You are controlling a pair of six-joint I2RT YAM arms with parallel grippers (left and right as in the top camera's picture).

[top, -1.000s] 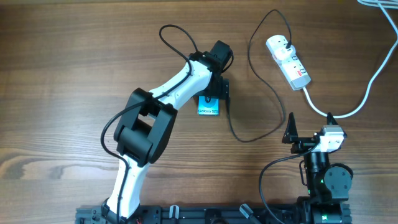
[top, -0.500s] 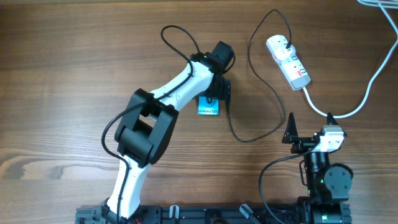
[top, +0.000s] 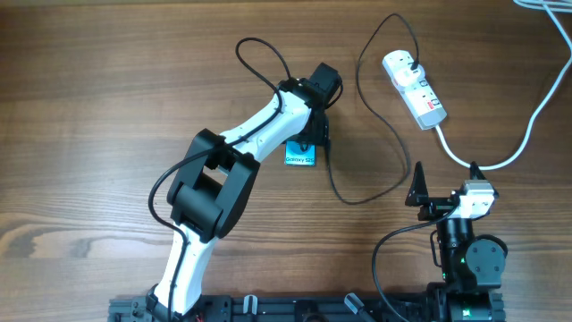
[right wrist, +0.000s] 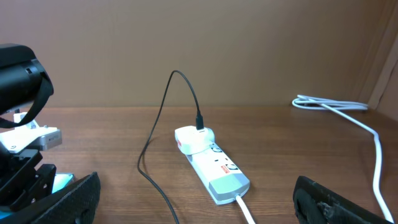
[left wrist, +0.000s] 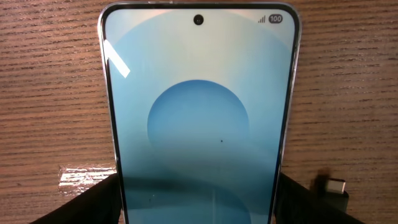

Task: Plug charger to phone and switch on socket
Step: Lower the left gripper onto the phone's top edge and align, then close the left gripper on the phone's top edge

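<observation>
The phone (top: 299, 158) lies on the wooden table, mostly hidden under my left gripper (top: 309, 141). In the left wrist view the phone (left wrist: 198, 93) fills the frame, screen lit blue, and my left gripper's (left wrist: 198, 190) black fingers press against both its long edges. The charger (top: 344, 192) is a thin black cable that runs from the socket (top: 416, 88) in a loop to the phone. Its metal-tipped connector (left wrist: 336, 185) lies beside the right finger. My right gripper (top: 445, 181) is open and empty, near the front edge. The socket (right wrist: 211, 165) shows ahead of it.
A thick white cord (top: 536, 107) runs from the socket to the far right edge and off the table. It also shows in the right wrist view (right wrist: 348, 109). My left arm (right wrist: 18, 124) fills the left side of the right wrist view.
My left arm has shifted slightly to the right and nearer at the wrist. The phone has hardly moved. The right arm has not moved.
</observation>
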